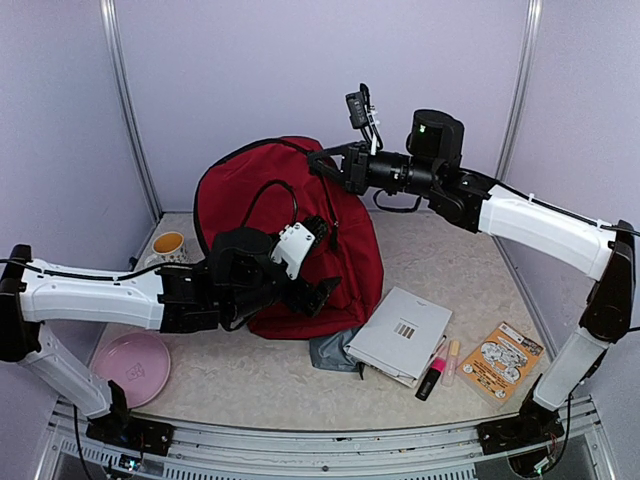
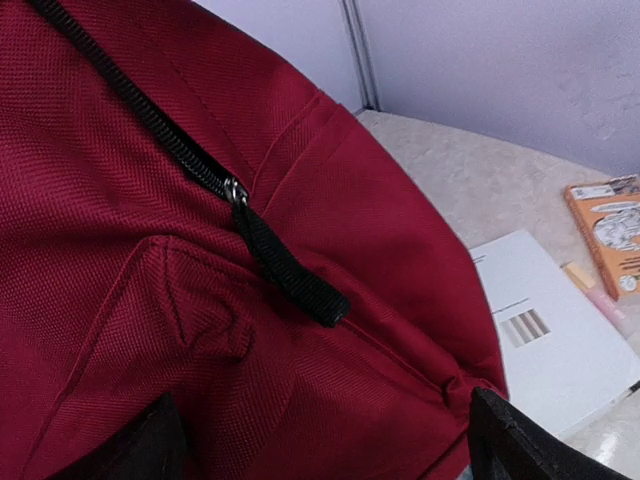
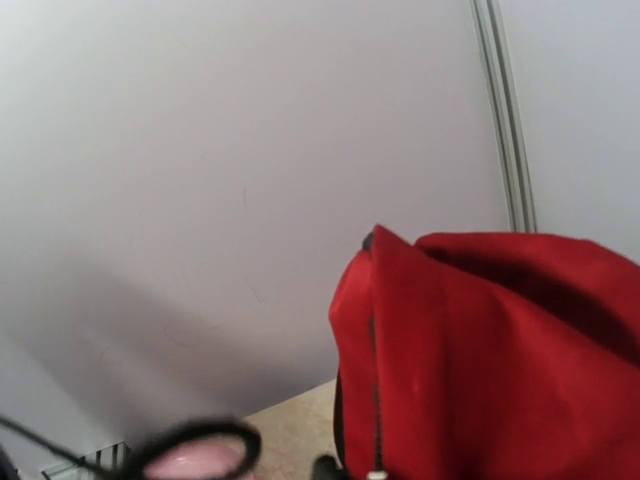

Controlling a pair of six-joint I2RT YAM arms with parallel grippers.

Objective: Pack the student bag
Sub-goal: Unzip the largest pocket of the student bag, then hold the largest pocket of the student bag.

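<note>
Top external view: the student bag (image 1: 240,200) stands upright on the surface (image 1: 440,250), a white book (image 1: 400,330) just beside its lower right. Left end effector (image 1: 318,292), fingers spread wide, presses the bag's lower front; right end effector (image 1: 320,160), fingers together, sits at its top edge.

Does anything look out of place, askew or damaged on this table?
Nothing is spilled or damaged. One oddity: the grey pouch lies mostly hidden, seemingly pinned under the bottom edge of the bag and a corner of the white book, which sits askew over it.
</note>
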